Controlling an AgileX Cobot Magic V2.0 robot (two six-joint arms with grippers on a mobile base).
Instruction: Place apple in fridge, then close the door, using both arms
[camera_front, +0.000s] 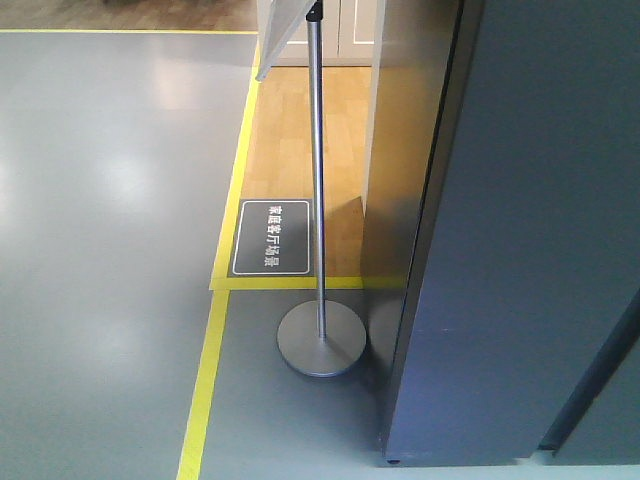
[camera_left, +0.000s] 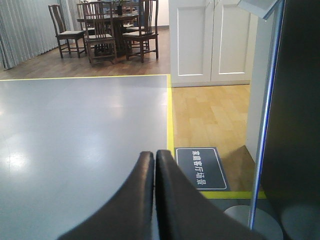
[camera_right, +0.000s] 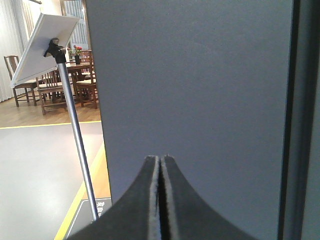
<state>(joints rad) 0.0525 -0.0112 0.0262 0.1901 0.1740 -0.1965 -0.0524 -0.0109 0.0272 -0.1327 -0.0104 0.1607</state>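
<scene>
Apple: not visible in any view, so its direction from either end effector cannot be told.
Fridge (camera_right: 190, 90): a tall dark grey face, long axis upright, straight ahead of the right end effector (camera_right: 161, 165) and close.
Nearer arm: the right, by my judgement.
Right end effector: fingers pressed together, holding nothing.
Left end effector (camera_left: 154, 159): likewise closed and empty, aimed past the fridge over open grey floor (camera_left: 75, 130).
Room: sign stand (camera_front: 318, 180) just left of the fridge; yellow floor tape (camera_front: 205, 380); dining chairs (camera_left: 100, 30) far back.
</scene>
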